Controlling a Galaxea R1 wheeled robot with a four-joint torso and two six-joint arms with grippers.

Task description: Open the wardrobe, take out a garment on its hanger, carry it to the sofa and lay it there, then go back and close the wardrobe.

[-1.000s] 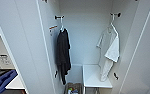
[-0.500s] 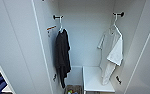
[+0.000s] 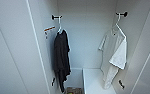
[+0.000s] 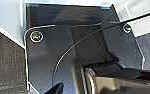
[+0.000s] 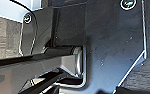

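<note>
Jaw state, left and right: I cannot tell. My wrist views show the dark glossy plates and jointed bars of my own arms over dark, coarse-textured carpet (image 4: 6, 62), and neither pair of jaws can be made out there, so I report no grip and no contact.

The wardrobe (image 3: 87, 37) stands open in front of my head camera. Its interior is smooth, flat and white, with the left door (image 3: 13, 55) swung outward and a plain white panel at the right edge.

The garment (image 3: 116, 53) hangs on the right side of the interior. It is a white short-sleeved shirt of thin, limp cloth, falling in long loose folds, with one sleeve jutting toward the right wall. It sits on the hanger (image 3: 118, 23), a thin white piece whose curved hook rests over a short black hook (image 3: 122, 14) on the wall.

On the left side a black shirt (image 3: 61, 58) hangs from a second white hanger (image 3: 59, 26) on another black hook (image 3: 55, 17). Its cloth is dark, matte and heavily folded.

A low white shelf (image 3: 94, 80) with a flat top lies at the bottom, just below the hem of the garment.
</note>
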